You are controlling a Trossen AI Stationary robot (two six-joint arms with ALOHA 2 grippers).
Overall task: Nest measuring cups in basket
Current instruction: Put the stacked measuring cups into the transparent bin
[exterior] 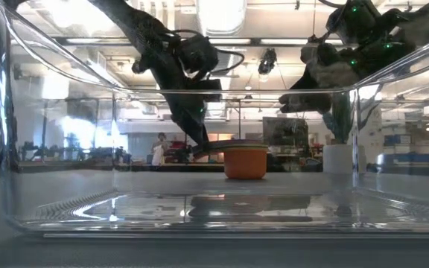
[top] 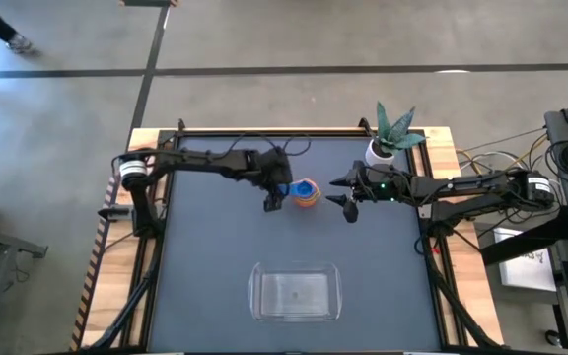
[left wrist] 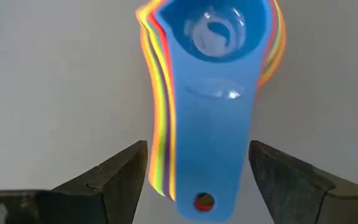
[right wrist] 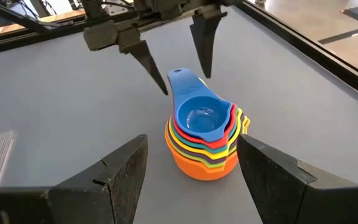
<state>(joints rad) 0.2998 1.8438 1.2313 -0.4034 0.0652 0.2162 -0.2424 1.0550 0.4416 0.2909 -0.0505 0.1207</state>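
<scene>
The measuring cups (top: 307, 192) stand nested in one stack on the dark mat, far of the table's middle, the orange cup lowest and the blue cup (right wrist: 201, 118) on top. Their handles (left wrist: 210, 124) fan out toward the left arm. My left gripper (left wrist: 198, 146) is open, low over the mat, with one finger on each side of the handles and a gap showing. My right gripper (right wrist: 192, 140) is open too, just right of the stack and pointing at it. The clear basket (top: 256, 292) lies near the table's near edge, nothing in it.
A white plant pot (top: 381, 151) with a spiky green plant stands at the far right, behind my right arm. Bare mat lies between the stack and the basket. In the low view the basket's clear wall (exterior: 51, 149) fills the foreground.
</scene>
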